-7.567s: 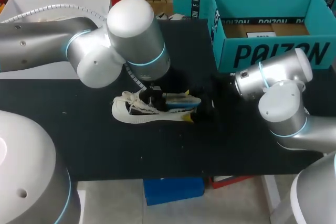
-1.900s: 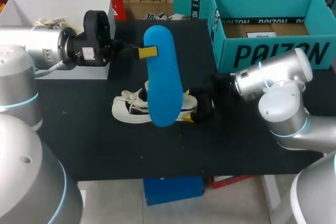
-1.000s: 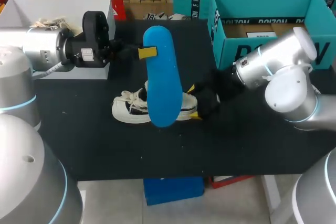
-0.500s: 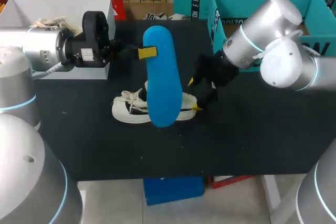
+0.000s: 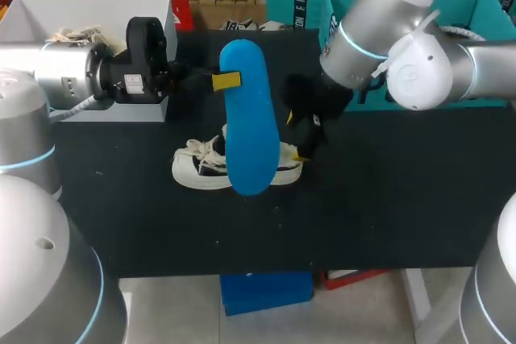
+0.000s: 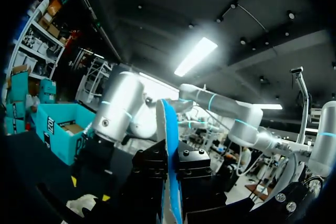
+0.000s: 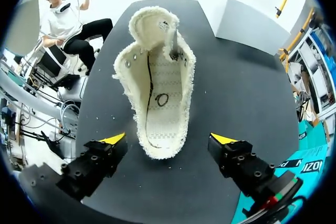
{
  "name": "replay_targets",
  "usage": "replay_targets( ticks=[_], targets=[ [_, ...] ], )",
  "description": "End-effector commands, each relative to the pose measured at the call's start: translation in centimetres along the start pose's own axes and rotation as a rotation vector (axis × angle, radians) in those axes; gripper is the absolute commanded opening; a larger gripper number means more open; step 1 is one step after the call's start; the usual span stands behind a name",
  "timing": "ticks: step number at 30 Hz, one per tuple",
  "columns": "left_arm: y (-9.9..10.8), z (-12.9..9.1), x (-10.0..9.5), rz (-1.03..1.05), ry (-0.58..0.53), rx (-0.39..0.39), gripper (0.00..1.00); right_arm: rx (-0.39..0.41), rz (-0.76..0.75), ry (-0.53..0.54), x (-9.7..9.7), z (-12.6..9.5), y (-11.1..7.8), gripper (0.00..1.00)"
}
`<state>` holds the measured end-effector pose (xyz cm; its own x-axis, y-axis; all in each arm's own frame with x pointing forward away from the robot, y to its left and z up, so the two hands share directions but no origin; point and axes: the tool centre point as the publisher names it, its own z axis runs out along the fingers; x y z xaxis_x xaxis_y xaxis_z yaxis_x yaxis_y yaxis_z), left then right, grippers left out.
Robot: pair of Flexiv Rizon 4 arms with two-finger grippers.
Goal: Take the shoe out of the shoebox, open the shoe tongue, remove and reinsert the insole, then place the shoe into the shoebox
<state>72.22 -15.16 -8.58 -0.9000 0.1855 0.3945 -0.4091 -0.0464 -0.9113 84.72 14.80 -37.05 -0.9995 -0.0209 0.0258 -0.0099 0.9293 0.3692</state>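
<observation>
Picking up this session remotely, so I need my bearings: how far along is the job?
Done: the shoe is out of the shoebox and lies on the table, opened up, its inside bare. In hand: the left gripper is shut on the blue insole, held above the shoe; the right gripper hangs open over the shoe. Left: reinsert the insole, then box the shoe.

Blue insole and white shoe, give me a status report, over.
Left gripper shut on the blue foam insole, held above the black table. Right gripper open, astride the white knit shoe, not touching. Shoe opening unobstructed.
</observation>
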Motion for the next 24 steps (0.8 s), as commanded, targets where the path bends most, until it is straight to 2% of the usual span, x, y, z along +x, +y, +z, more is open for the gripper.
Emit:
replay_targets(
  ticks=[1,6,13,15,24],
  targets=[
    [0.1,0.2,0.1,0.001,-0.006,0.002,0.00,0.250,-0.008,-0.004,-0.1,-0.1,0.9,1.00],
    [0.1,0.2,0.1,0.001,-0.006,0.002,0.00,0.264,-0.021,-0.005,-0.2,0.0,1.6,1.00],
    [0.1,0.2,0.1,0.001,-0.006,0.002,0.00,0.310,-0.042,0.001,-0.1,0.2,2.4,1.00],
    [0.1,0.2,0.1,0.001,-0.006,0.002,0.00,0.353,-0.056,0.004,0.0,0.2,2.6,1.00],
    [0.1,0.2,0.1,0.001,-0.006,0.002,0.00,0.401,-0.076,0.004,0.0,0.3,3.4,1.00]
  ],
)
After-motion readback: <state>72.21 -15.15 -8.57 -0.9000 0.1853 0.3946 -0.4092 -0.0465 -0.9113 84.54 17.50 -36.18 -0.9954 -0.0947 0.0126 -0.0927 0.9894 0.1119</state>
